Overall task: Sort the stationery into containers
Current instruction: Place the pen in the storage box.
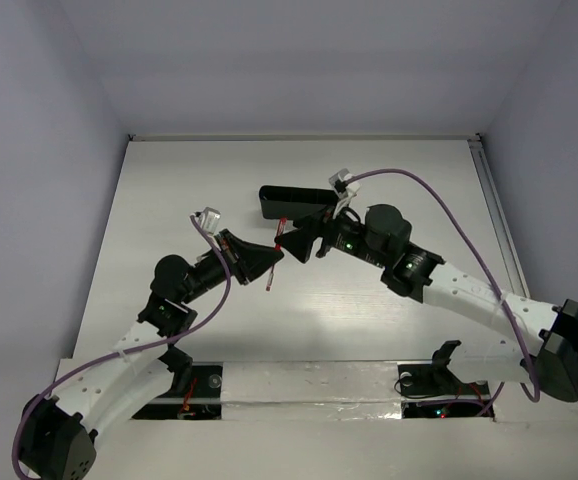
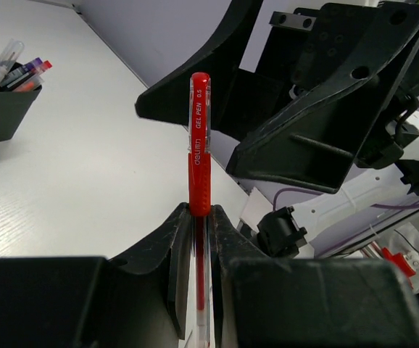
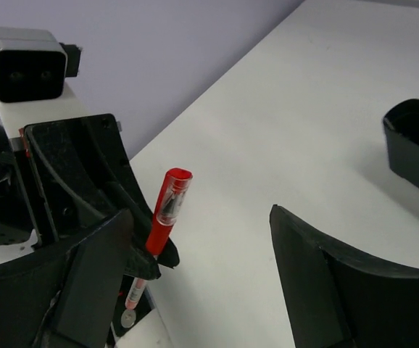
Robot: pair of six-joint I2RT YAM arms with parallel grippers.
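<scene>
Table: pale white wooden table (image 1: 319,310) is carrying the whole job; both arms are meeting above its middle, just in front of the container.
Container: long, low black rectangular plastic tray (image 1: 291,201) is lying toward the far side; the left wrist view is showing several pens already standing in its end.
Right gripper: black two-finger right gripper (image 3: 217,275) is standing with its jaws wide apart and the pen between them, just beside its left-hand finger.
Left gripper: black two-finger left gripper (image 2: 198,232) is pinching tight on the pen's lower clear barrel, holding it roughly level off the table.
Pen: thin red-and-clear gel pen (image 2: 198,152) is pointing its red capped end toward the right gripper.
Step in hand: this is looking like a hand-over between arms.
Doing it well: the right gripper should be centring its gap on the red upper part before closing, well clear of the left fingers; the left should be letting go only once that grip is firm, otherwise the pen is likely dropping.
</scene>
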